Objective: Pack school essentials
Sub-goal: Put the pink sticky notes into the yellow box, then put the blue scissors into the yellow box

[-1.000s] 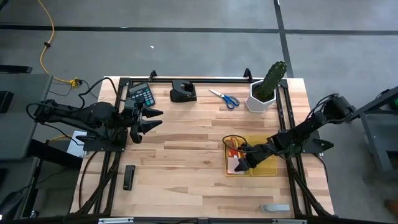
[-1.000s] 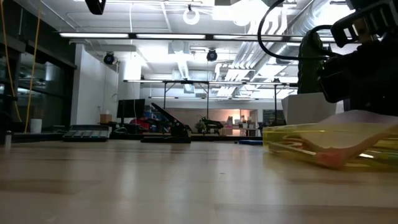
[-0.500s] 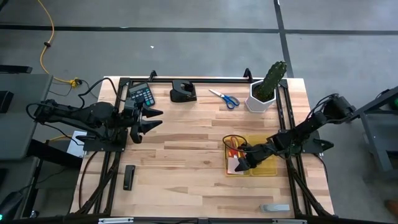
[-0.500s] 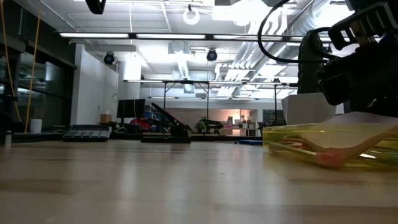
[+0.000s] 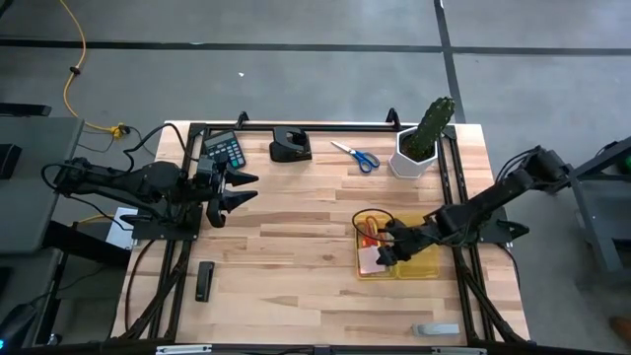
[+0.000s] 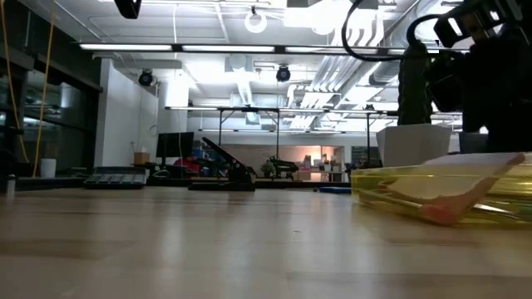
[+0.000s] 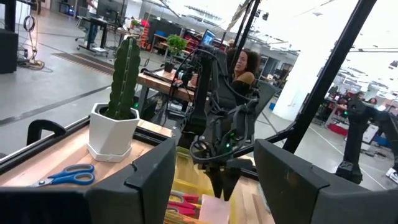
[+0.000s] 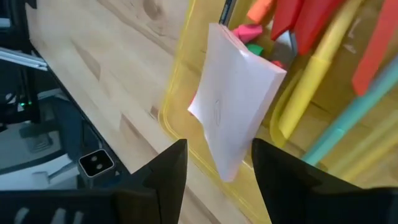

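Right end effector [image 5: 386,250], fingers spread and holding nothing, hangs over the yellow tray [image 5: 419,267], where one pink sticky pad [image 8: 233,96] leans on the rim beside red-handled scissors [image 5: 371,230] and pens [image 8: 314,99]. One blue-handled scissors [image 5: 356,156] lies on the table [image 5: 296,247] near one cactus [image 5: 426,136]. Left end effector [image 5: 240,189] waits spread near the table's left edge.

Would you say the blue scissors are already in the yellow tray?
No, the blue scissors lie on the table near the cactus, apart from the tray.

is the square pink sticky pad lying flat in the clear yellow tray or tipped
Tipped: the square pink sticky pad leans on the clear yellow plastic tray's rim, one corner raised.
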